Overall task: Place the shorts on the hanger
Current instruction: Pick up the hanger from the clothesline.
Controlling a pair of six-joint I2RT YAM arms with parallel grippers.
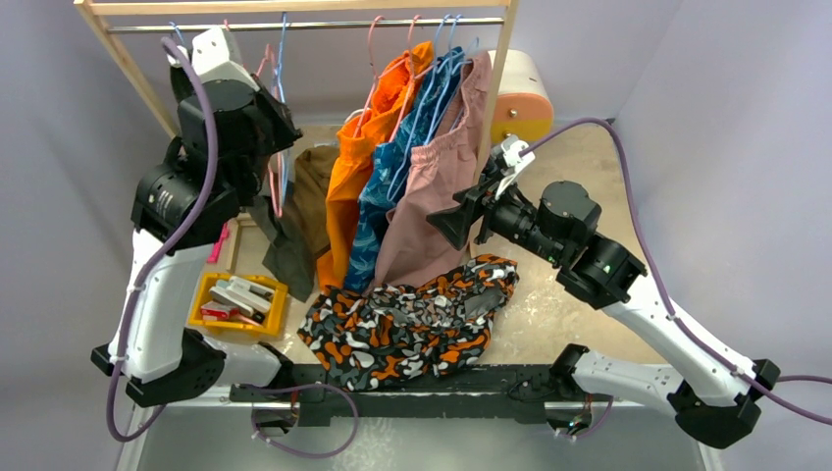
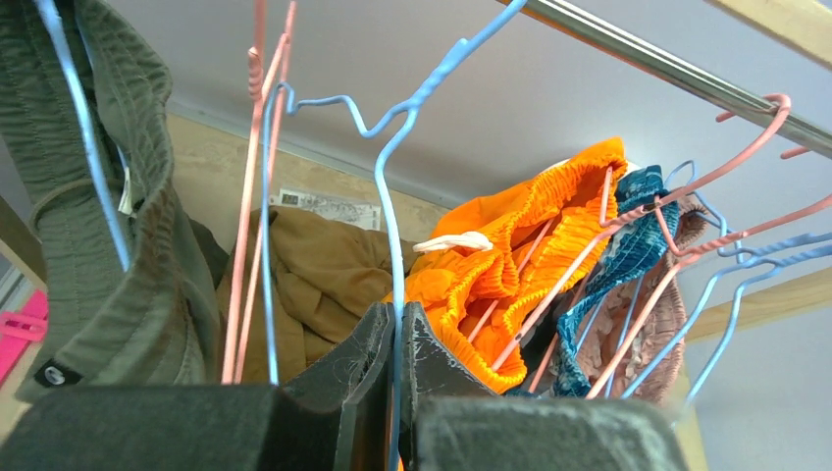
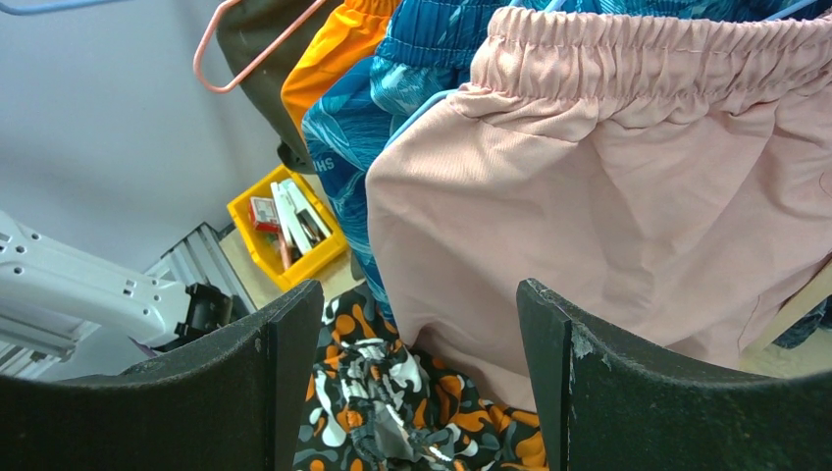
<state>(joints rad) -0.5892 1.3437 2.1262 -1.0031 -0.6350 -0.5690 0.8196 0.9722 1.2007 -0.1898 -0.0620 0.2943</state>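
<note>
The camouflage shorts lie crumpled on the table in front of the rack; they also show low in the right wrist view. My left gripper is raised at the rail and shut on the wire of a light-blue hanger. In the left wrist view the blue hanger wire runs straight down between the closed fingertips, its hook on the rail. My right gripper is open and empty, above the shorts and facing the hanging pink shorts; its midpoint in the wrist view is over fabric.
Orange shorts, blue patterned shorts and dusty-pink shorts hang on the rail. Pink-red hangers hang beside the blue one. An olive garment hangs at the left. A yellow bin sits front left.
</note>
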